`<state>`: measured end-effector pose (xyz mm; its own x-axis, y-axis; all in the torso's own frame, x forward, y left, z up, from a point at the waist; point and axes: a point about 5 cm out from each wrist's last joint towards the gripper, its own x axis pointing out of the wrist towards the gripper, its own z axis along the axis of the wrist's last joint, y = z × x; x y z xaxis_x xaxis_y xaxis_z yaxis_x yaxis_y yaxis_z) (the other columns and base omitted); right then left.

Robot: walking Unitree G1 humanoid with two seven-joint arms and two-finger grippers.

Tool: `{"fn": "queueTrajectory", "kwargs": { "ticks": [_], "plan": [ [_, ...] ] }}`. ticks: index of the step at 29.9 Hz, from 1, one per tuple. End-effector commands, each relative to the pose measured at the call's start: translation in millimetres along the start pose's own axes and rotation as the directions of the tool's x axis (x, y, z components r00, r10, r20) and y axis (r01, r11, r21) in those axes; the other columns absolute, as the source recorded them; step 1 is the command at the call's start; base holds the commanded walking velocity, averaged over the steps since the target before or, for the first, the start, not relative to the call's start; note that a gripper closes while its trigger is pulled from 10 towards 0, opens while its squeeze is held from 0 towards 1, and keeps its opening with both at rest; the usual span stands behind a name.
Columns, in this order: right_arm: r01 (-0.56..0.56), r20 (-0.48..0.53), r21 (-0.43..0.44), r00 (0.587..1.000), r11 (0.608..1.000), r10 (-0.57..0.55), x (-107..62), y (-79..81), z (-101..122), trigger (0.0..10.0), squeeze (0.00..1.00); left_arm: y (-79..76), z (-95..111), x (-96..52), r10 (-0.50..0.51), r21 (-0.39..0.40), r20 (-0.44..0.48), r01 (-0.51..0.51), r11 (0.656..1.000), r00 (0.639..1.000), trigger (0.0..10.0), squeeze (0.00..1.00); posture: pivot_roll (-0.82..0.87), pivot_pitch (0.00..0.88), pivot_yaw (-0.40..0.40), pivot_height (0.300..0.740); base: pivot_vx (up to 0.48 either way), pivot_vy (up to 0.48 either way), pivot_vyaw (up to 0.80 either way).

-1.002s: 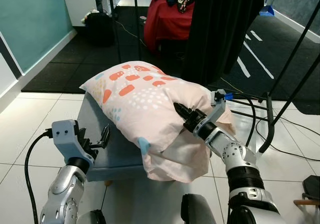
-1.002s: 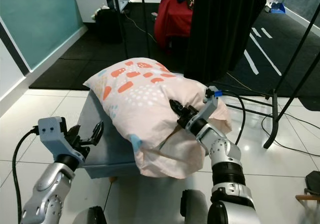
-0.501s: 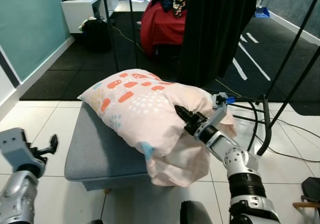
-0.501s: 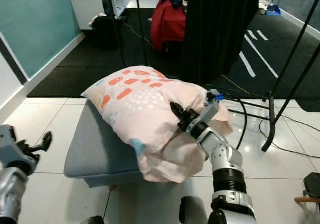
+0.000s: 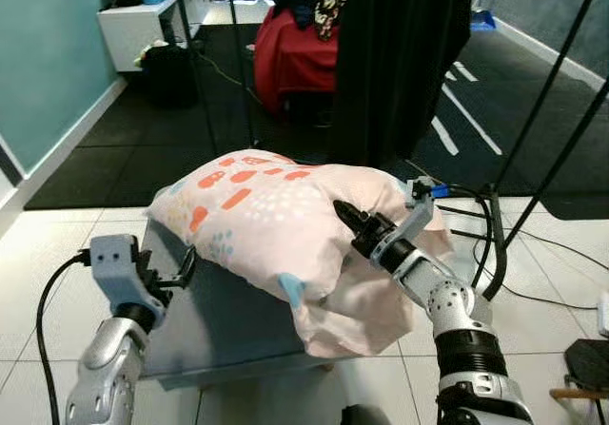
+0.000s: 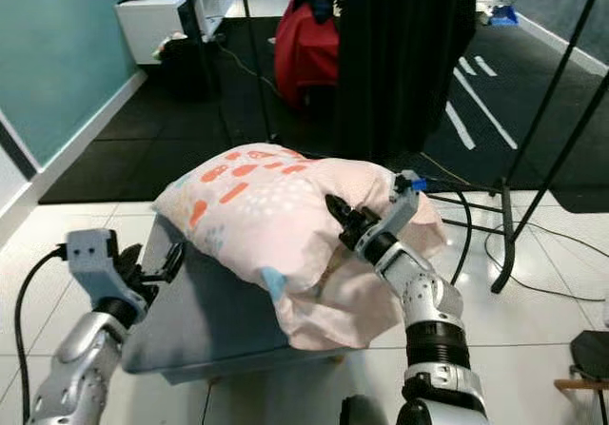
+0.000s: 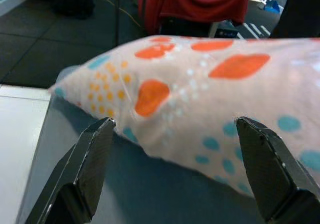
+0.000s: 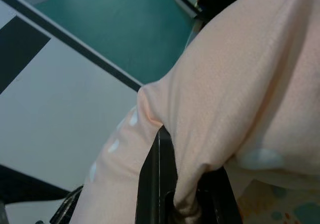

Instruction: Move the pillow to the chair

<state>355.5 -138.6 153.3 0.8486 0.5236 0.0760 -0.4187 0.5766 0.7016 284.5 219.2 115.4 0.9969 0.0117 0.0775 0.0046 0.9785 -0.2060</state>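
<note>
A pale pink pillow with orange and teal spots lies across a grey-blue padded stool; its near right part hangs past the stool's edge. My right gripper is shut on a fold of the pillow's cover near its middle right; in the right wrist view the cloth is pinched between the black fingers. My left gripper stands open at the stool's left side, a little short of the pillow's left end, with its fingers spread wide in the left wrist view.
A black curtain hangs behind the stool, with black stand legs and cables on the tiles to the right. A red-covered seat piled with clothes stands farther back. A teal wall runs along the left.
My left arm has swung back in from the far left and now sits beside the stool, facing the pillow. The right gripper keeps its hold. The camera has shifted slightly.
</note>
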Motion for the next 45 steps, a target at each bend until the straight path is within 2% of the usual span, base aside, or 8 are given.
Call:
{"fn": "queueTrajectory", "kwargs": {
  "ticks": [1,11,21,25,32,33,34,45],
  "plan": [
    [-0.046,0.034,-0.006,0.998,0.999,0.046,2.9,9.6,7.5,0.0,0.00,1.8,-0.3,-4.4,0.008,0.002,-0.009,-0.008,1.000,1.000,10.0,0.00,-0.11,0.021,0.001,0.635,0.000,0.000,0.00],
    [-0.057,0.023,-0.009,0.998,0.998,0.057,4.4,11.2,8.3,0.0,0.00,-3.9,4.3,-7.6,0.009,0.013,-0.009,-0.009,1.000,1.000,10.0,0.00,-0.11,0.022,-0.012,0.665,0.000,0.000,0.00],
    [-0.123,-0.063,-0.049,0.991,0.991,0.120,4.7,19.6,0.7,0.0,0.00,-5.7,6.3,-11.1,0.016,0.022,-0.010,-0.016,1.000,1.000,10.0,0.00,-0.11,0.024,-0.019,0.700,0.000,0.000,0.00],
    [-0.177,-0.099,-0.075,0.981,0.981,0.169,6.1,27.6,-3.2,0.0,0.00,-4.0,5.2,-12.8,0.025,0.018,-0.025,-0.024,1.000,0.999,10.0,0.00,-0.11,0.025,-0.007,0.720,0.000,0.000,0.00],
    [-0.162,-0.111,-0.087,0.982,0.983,0.152,4.5,25.0,-9.3,0.0,0.00,-5.9,2.6,-13.4,0.007,0.008,-0.063,-0.007,1.000,0.998,10.0,0.00,-0.09,0.025,-0.001,0.735,0.000,0.000,0.00],
    [-0.137,-0.114,-0.085,0.985,0.987,0.127,4.2,21.5,-10.8,1.2,0.00,-8.0,0.9,-13.5,-0.005,0.004,-0.086,0.005,1.000,0.996,10.0,0.00,-0.08,0.024,-0.004,0.740,-0.480,0.000,0.00],
    [-0.120,-0.116,-0.084,0.987,0.989,0.110,3.8,19.0,-11.7,10.0,0.00,-9.5,-0.5,-13.8,-0.012,0.001,-0.102,0.012,1.000,0.995,10.0,0.00,-0.08,0.021,-0.006,0.740,-0.480,0.000,0.00],
    [0.003,-0.083,-0.155,0.996,0.988,-0.016,6.3,6.9,-7.9,10.0,0.00,-14.4,-0.6,-14.0,-0.021,0.035,-0.089,0.024,0.999,0.996,10.0,0.00,-0.09,0.012,-0.009,0.740,-0.087,0.000,0.00]
  ]
}}
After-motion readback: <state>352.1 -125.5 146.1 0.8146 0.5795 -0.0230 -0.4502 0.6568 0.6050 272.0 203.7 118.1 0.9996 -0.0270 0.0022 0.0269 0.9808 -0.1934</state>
